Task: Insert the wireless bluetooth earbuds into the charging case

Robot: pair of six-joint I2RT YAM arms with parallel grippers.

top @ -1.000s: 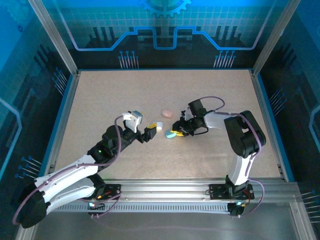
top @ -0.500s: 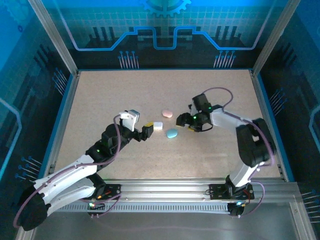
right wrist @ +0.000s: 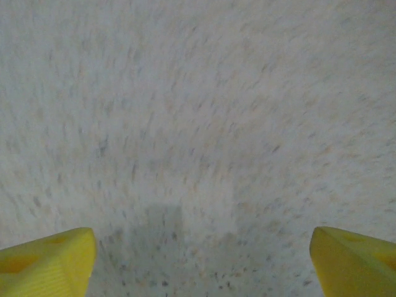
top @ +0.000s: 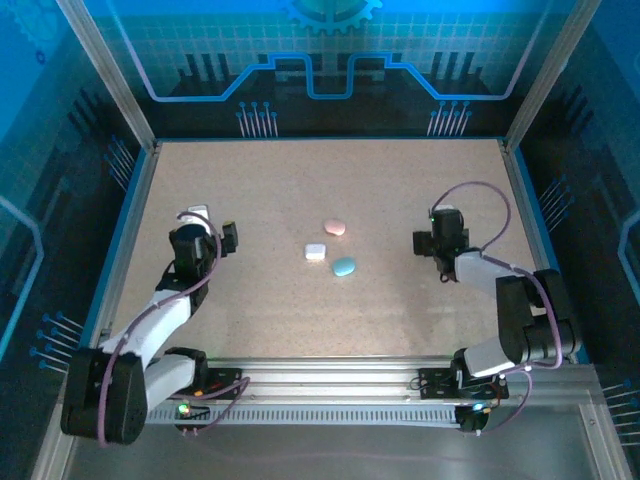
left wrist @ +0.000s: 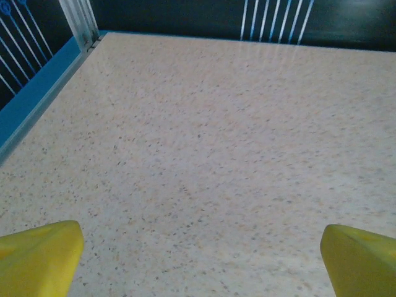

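The pink case point(top: 335, 227), white case point(top: 316, 251) and teal case point(top: 344, 266) lie in a tight cluster at mid-table, any earbuds too small to tell, well apart from the right gripper point(top: 440, 240), slightly nearer beyond the teal one, and the left gripper point(top: 205, 235) beyond the white one, both spread wide and empty.

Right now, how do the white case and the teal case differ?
Colour: the white case is white, the teal case blue-green. Shape: the white case looks squarish, the teal case oval. Place: the white case lies left of the teal case and farther back. Shared: both rest loose on the table, close together near its middle.
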